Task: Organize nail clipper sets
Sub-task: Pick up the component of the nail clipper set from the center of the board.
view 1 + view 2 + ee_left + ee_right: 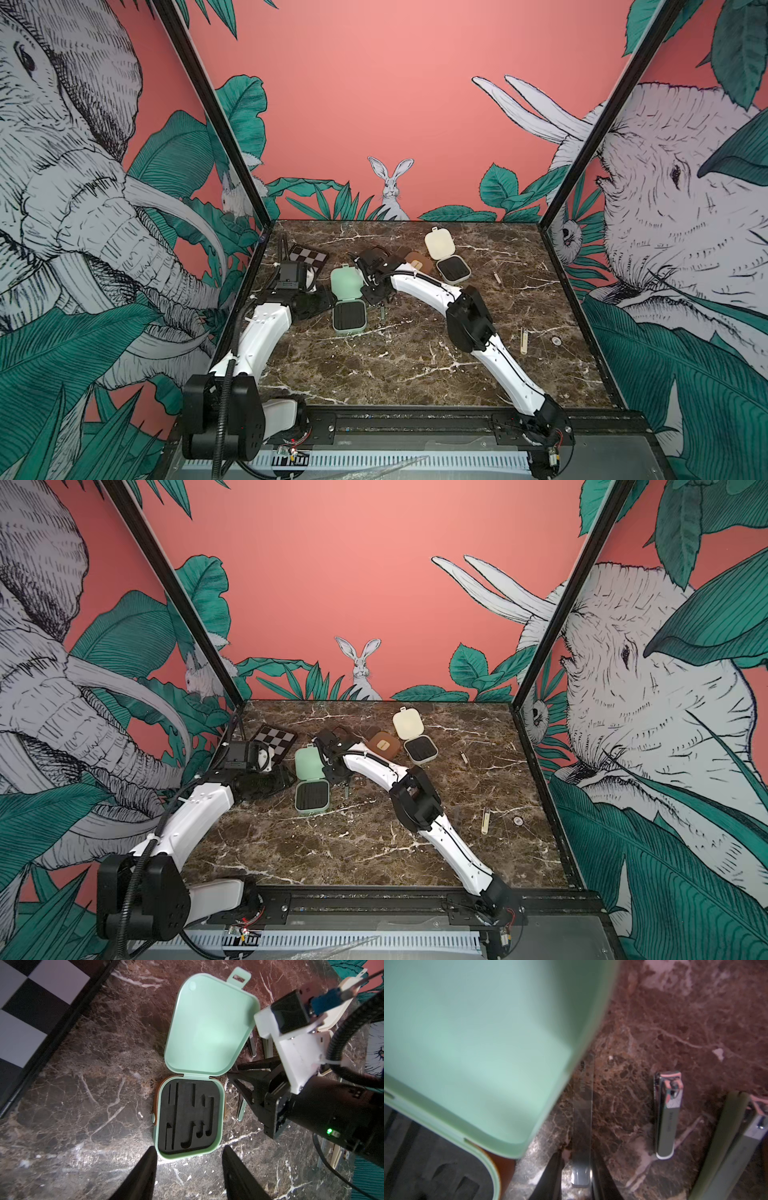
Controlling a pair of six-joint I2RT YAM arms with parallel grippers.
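right hand (577, 1164) straddles the near end of a slim metal tool (582, 1122) lying flat on the worktop (675, 1022) just beside the open mint green case (477, 1043), its long axis running straight away from the hand, jaws close on either side, though whether they pinch it i cannot tell.

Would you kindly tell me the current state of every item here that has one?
Mint case: open, slots empty.
Cream case: open.
Brown case: seems closed, partly hidden.
Left gripper: open, empty.
Right gripper: open, straddling file, gap on one side.
File: flat on table.
Small clipper: folded, flat on table.
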